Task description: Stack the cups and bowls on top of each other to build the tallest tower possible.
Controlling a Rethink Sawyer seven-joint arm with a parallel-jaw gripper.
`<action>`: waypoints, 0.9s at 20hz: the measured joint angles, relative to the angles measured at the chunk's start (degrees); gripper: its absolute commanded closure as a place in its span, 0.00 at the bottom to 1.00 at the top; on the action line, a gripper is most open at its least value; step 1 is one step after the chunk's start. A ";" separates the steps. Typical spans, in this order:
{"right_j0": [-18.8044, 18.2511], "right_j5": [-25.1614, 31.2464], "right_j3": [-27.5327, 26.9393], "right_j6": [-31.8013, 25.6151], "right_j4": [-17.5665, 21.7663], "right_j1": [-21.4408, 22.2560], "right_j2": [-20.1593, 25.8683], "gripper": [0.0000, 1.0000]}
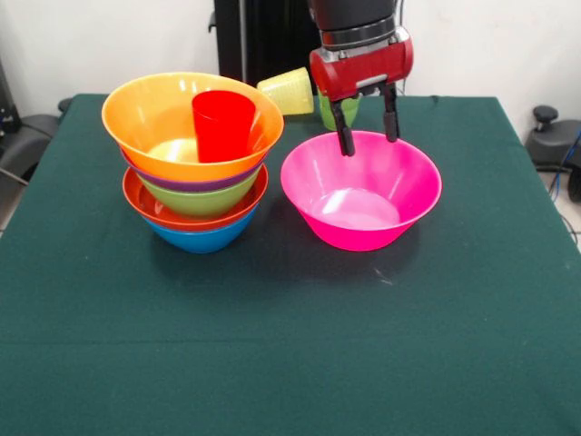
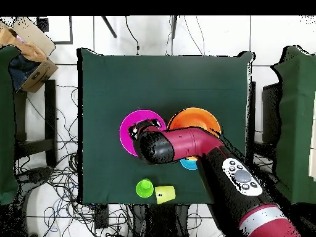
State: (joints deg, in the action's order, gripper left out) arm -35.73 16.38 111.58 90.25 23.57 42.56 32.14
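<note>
The tower [image 1: 198,173] stands at the left: nested bowls with blue, red-orange, green and purple rims, and the large yellow-orange bowl [image 1: 154,118] on top. The red cup [image 1: 223,124] stands upright inside that top bowl. The large pink bowl [image 1: 361,189] sits alone to the tower's right; it also shows in the overhead view [image 2: 131,134]. My gripper [image 1: 368,134] is open and empty, its fingertips level with the pink bowl's far rim. The yellow cup [image 1: 289,91] lies on its side behind. The green cup [image 1: 334,111] stands beside it, partly hidden by my gripper.
In the overhead view the green cup [image 2: 144,188] and yellow cup [image 2: 164,194] sit near the table's [image 2: 105,86] robot-side edge. The edge of the tower's blue bottom bowl shows under my arm. Chairs and cables surround the table.
</note>
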 measured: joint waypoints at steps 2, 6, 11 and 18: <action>1.25 0.16 -0.05 0.00 -0.01 -0.29 -0.86 0.00; 4.37 1.73 -0.24 0.00 -0.01 -0.38 -2.76 0.00; 7.56 2.21 -0.30 0.00 -0.02 -0.39 -4.42 0.00; 12.03 2.19 -1.21 0.00 -0.04 -2.18 -8.33 0.00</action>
State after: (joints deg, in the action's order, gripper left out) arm -23.70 18.58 110.37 90.25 23.53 40.38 23.82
